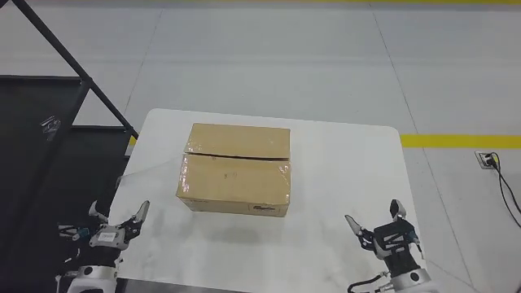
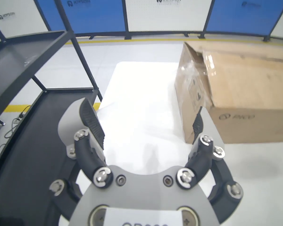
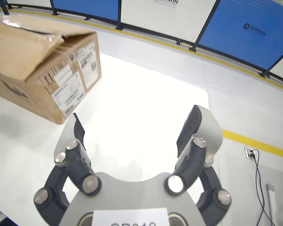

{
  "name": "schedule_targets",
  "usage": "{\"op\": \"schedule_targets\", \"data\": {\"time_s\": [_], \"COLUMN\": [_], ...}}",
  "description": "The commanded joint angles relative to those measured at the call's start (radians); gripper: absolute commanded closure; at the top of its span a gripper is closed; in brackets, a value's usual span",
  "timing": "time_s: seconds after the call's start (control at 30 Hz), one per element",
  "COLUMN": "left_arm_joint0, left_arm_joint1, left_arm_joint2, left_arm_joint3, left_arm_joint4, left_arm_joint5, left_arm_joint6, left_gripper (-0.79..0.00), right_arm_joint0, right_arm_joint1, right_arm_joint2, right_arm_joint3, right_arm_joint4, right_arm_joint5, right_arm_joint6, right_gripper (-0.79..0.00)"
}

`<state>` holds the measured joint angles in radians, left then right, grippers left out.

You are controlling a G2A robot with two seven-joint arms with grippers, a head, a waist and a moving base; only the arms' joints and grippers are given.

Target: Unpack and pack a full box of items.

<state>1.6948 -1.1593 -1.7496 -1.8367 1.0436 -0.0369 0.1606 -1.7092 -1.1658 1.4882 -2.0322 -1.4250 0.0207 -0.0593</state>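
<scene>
While spread, left pincer (image 1: 120, 209), right pincer (image 1: 373, 214) hover

A dark logo with a word stands on the white wall panel (image 2: 168, 12) at the upper middle, and again on the blue panels (image 2: 96, 12) beside it. At the upper left, the box (image 3: 37, 71) bears white shipping labels (image 3: 68, 90) with barcodes, too small to read. Its long side carries a printed mark (image 2: 236, 116). A sticker (image 3: 131, 216) at the base of the right hand (image 3: 135, 112) shows cut-off characters.
</scene>
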Motion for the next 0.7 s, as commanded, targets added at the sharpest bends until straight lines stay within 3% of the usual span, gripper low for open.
{"op": "schedule_targets", "data": {"time_s": [0.0, 0.3, 0.4, 0.67], "left_arm_joint0": [-0.006, -0.006, -0.071, -0.239], "left_arm_joint1": [-0.001, -0.001, -0.001, -0.012], "left_arm_joint2": [-0.010, -0.009, 0.002, 0.175], "left_arm_joint3": [-0.006, -0.003, 0.027, 0.174], "left_arm_joint4": [-0.064, -0.063, -0.057, 0.136], "left_arm_joint5": [0.009, 0.008, 0.022, 0.048], "left_arm_joint6": [-0.025, -0.029, -0.081, -0.061], "left_gripper": [-0.785, -0.785, -0.785, -0.785], "right_arm_joint0": [0.004, 0.005, 0.025, 0.067], "right_arm_joint1": [-0.003, -0.003, -0.008, -0.017], "right_arm_joint2": [-0.012, -0.013, -0.008, -0.031], "right_arm_joint3": [-0.018, -0.018, -0.010, -0.028], "right_arm_joint4": [0.005, 0.010, 0.081, 0.102], "right_arm_joint5": [0.026, 0.025, 0.022, 0.034], "right_arm_joint6": [0.009, 0.007, -0.002, 0.000], "right_gripper": [-0.785, -0.785, -0.785, -0.785]}}
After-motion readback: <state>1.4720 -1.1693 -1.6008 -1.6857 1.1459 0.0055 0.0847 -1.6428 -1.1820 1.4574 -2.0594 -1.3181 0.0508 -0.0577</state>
